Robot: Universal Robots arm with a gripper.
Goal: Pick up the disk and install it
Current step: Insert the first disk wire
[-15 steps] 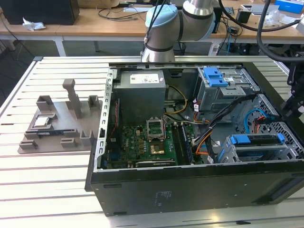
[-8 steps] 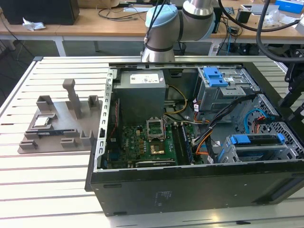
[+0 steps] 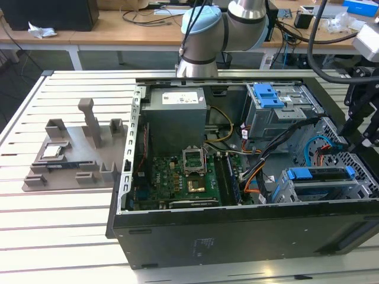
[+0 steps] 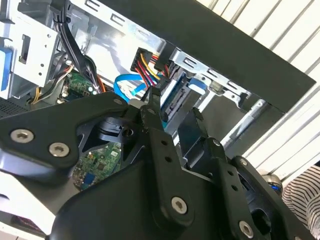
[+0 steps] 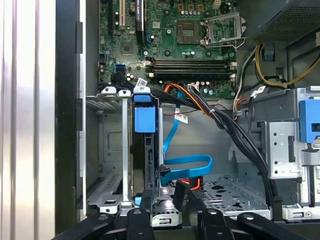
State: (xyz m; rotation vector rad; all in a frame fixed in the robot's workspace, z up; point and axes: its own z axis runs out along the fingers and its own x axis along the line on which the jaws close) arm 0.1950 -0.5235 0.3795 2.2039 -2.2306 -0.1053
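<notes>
Exterior view: high, angled down over the slatted table [image 3: 65,236] at the open computer case [image 3: 237,231], right end of the case out of frame, arm behind it. First wrist view: close, looking straight down into the case past the pincer [image 5: 162,202]; shares the motherboard [image 5: 175,35] and blue cable [image 5: 187,165] with the exterior view. Second wrist view: very close behind the linkage, looking obliquely at the case wall.

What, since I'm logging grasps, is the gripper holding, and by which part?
It cannot be told. The gripper is at the near end of the disk, which stands on edge in the metal cage, but no firm hold shows.
</notes>
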